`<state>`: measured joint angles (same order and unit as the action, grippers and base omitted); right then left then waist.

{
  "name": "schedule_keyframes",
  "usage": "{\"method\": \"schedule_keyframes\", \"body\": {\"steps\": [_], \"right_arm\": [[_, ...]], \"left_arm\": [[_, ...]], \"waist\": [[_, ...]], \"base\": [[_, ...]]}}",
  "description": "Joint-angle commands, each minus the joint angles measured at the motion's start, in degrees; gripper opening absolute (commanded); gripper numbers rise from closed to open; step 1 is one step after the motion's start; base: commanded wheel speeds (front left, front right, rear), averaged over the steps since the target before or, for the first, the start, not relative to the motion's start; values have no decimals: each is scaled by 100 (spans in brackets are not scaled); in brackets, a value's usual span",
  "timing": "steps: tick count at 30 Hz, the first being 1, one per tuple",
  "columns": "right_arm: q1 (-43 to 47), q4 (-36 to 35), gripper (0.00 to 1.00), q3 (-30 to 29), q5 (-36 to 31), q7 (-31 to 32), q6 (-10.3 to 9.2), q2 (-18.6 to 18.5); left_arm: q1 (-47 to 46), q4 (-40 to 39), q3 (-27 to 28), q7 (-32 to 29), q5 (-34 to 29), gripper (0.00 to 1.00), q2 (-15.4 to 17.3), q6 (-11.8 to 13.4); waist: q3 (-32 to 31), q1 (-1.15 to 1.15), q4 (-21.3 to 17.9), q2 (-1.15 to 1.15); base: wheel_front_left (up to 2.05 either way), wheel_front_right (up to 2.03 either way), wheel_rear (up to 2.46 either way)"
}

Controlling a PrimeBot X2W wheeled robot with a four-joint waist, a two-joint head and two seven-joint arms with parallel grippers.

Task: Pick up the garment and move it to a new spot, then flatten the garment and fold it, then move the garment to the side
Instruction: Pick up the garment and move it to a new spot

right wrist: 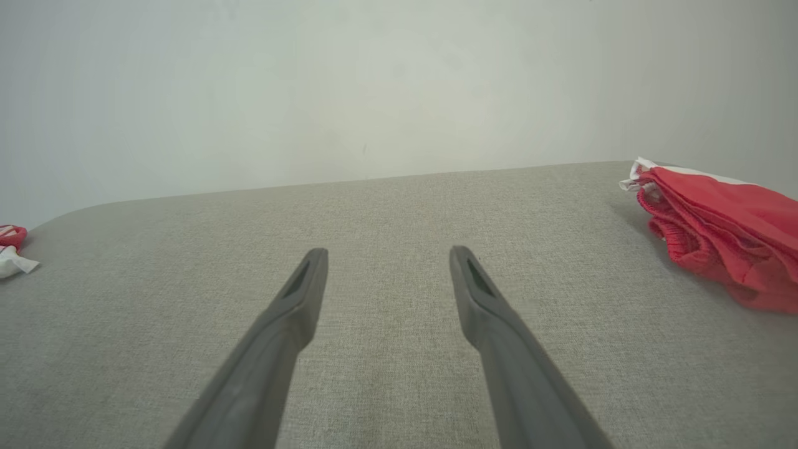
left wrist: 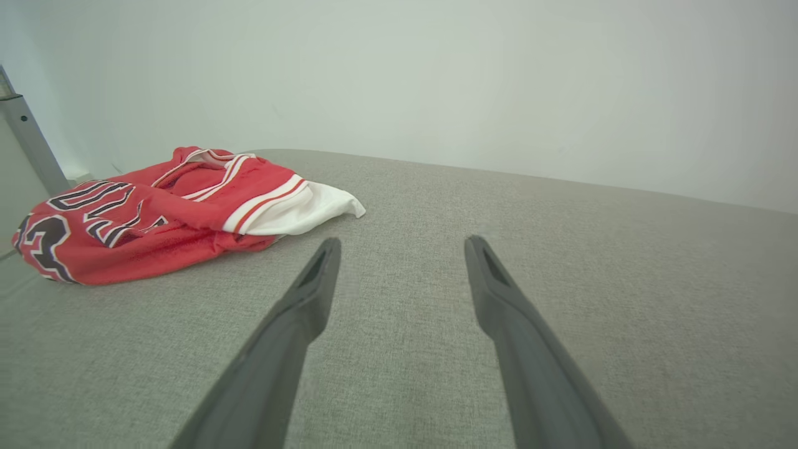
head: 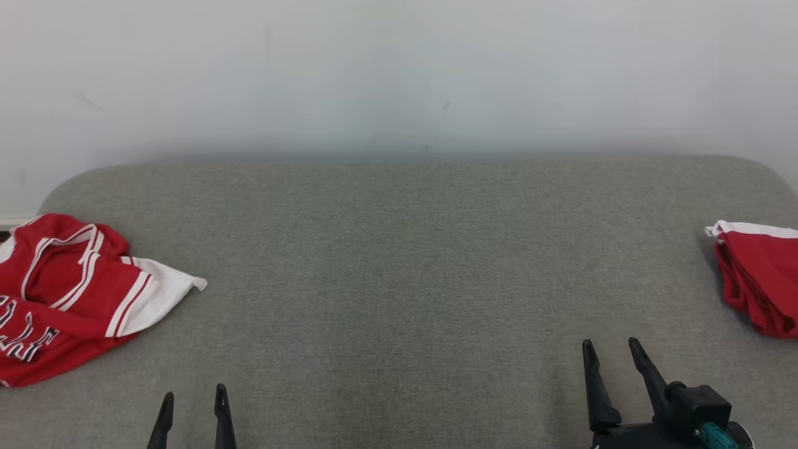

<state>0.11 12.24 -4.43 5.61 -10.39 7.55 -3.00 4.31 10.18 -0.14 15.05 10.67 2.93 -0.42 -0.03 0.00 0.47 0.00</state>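
Both sets of jaws stood spread wide and empty, none of them touching cloth. Your left gripper [head: 194,393] sat low at the near edge of the grey counter [head: 399,280], fingers pointing away from you toward the pale wall [head: 399,75]. The jersey [head: 68,299], red with white trim and dark lettering, lay crumpled at the far left of the counter, ahead of and to the left of those jaws and apart from them. In the left wrist view its white hem reached toward the left fingertip, with a strip of bare counter between the two. Your right gripper [head: 610,342] was further forward than the left, its fingers raised over the counter and leaning slightly left, with the dark wrist block behind them. A second red garment [head: 760,280], folded and edged in white, rested at the counter's right edge, to the right of the right jaws and well apart from the jersey. The middle of the counter lay between the two grippers.
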Motion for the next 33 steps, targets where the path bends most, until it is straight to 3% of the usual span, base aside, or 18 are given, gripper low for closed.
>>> {"method": "schedule_keyframes", "body": {"steps": [1, 22, 33], "right_arm": [[55, -1, 100, 3, 33, -38, -14, 22], [184, 82, 100, 159, 175, -71, -14, 22], [141, 196, 100, 332, 256, -110, -14, 22]], "left_arm": [[-12, 14, 1, 18, 21, 100, -7, 12], [179, 41, 137, 18, -118, 100, -7, -47], [309, 29, 328, 18, -135, 100, -7, -82]], "waist": [[-9, 0, 181, 0], [-167, 0, 2036, 0], [-253, 0, 2465, 0]], "base": [[0, 0, 0], [0, 0, 0], [0, 0, 0]]}}
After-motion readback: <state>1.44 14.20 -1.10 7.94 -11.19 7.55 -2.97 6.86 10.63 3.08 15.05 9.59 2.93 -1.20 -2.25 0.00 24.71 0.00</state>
